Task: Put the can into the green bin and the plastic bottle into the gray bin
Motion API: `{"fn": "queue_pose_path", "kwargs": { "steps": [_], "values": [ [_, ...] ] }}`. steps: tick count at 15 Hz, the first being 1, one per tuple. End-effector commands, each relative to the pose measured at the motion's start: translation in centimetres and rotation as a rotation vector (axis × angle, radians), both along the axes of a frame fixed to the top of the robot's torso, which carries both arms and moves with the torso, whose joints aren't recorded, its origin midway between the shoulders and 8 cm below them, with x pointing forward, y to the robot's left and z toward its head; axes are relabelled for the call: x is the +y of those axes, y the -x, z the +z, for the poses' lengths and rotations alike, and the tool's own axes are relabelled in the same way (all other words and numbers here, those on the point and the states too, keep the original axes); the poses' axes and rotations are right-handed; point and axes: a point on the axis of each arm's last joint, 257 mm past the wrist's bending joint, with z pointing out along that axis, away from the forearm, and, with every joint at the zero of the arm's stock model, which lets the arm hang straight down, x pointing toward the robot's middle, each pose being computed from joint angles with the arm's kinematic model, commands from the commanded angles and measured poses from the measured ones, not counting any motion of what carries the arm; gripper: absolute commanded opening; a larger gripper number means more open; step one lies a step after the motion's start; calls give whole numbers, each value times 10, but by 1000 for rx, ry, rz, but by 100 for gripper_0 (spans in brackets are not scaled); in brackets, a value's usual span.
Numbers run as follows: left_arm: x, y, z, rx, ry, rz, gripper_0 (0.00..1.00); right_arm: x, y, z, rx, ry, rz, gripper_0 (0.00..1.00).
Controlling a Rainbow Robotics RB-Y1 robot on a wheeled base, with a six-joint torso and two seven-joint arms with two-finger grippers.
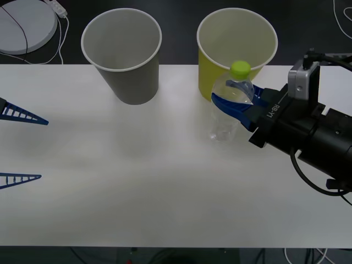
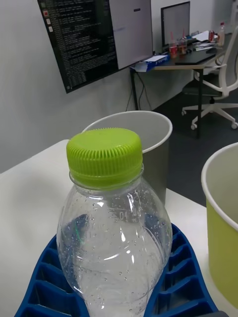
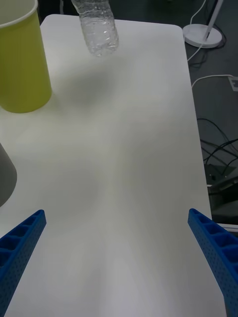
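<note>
My right gripper [image 1: 228, 96] is shut on the plastic bottle [image 1: 224, 118], a clear crinkly one with a lime-green cap [image 1: 240, 69]. The bottle hangs upright a little above the table, just in front of the green bin [image 1: 206, 71]. In the right wrist view the blue fingers [image 2: 183, 277] cup the bottle [image 2: 111, 233], with the gray bin [image 2: 157, 163] behind it and the green bin [image 2: 223, 247] beside it. The gray bin [image 1: 129, 82] stands upright at the back, left of the green one. My left gripper [image 1: 44, 149] waits open at the table's left side. The can is out of view.
The white table [image 1: 137, 181] stretches bare between my two arms. A round white base with a cable [image 1: 25, 25] lies on the floor beyond the table's far left corner. The left wrist view shows the bottle [image 3: 99, 29], the green bin [image 3: 22, 69] and cables past the table edge.
</note>
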Motion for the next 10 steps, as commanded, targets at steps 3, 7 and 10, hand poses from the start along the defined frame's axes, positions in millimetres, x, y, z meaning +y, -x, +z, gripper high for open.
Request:
{"fn": "queue_pose_path", "kwargs": {
  "steps": [3,7,10],
  "values": [
    [0,0,0,0,0,0,100,10,1,5,-18,-1,39,0],
    [0,0,0,0,0,0,100,29,-6,4,21,-15,149,0],
    [0,0,0,0,0,0,100,36,-8,11,52,-24,206,0]
  ]
}}
